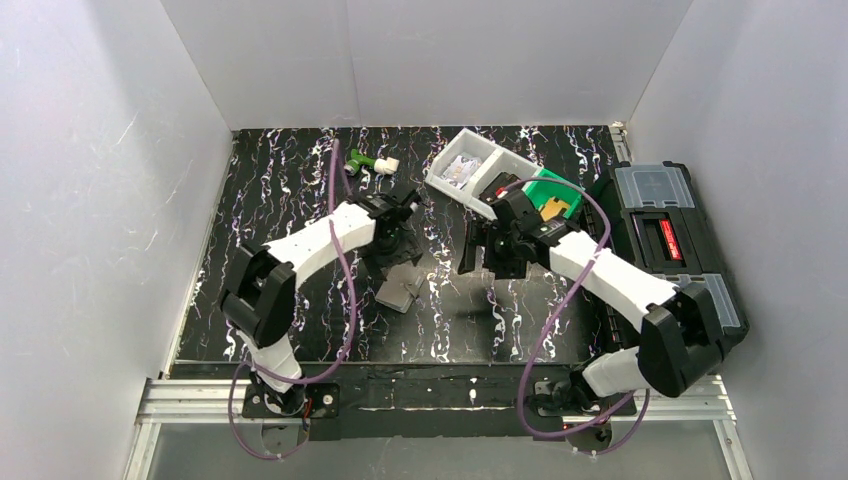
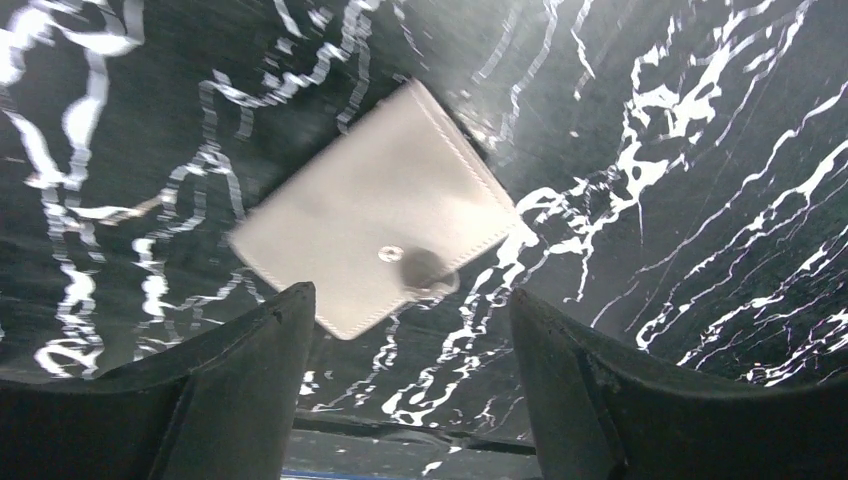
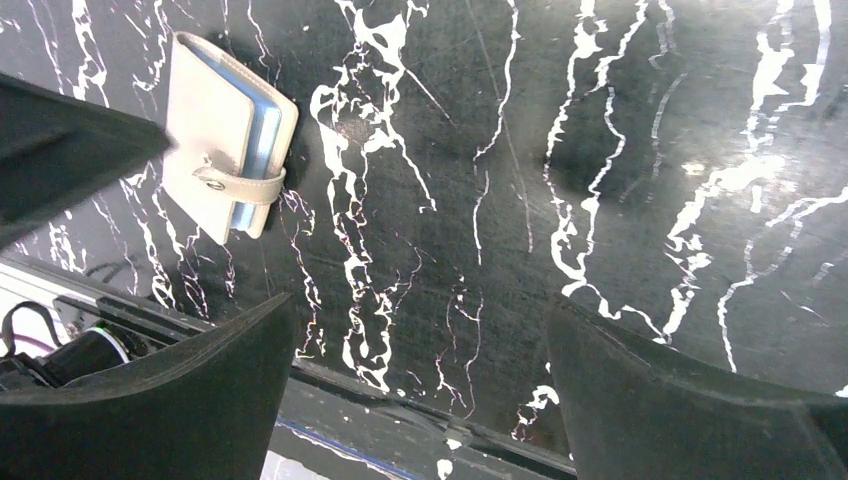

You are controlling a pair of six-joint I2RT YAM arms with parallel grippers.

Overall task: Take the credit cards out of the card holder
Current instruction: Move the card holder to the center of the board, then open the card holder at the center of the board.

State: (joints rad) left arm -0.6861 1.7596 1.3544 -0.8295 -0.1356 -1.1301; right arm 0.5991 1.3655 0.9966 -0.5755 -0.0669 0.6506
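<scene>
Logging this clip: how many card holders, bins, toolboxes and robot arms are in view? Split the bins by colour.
Card holder: 1
Bins: 3, two white bins, one green bin
Toolbox: 1
Robot arms: 2, left arm, right arm
Total: 7

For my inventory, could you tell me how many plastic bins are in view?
3: two white bins on the far side, and a green bin beside them, partly behind the right arm.
</scene>
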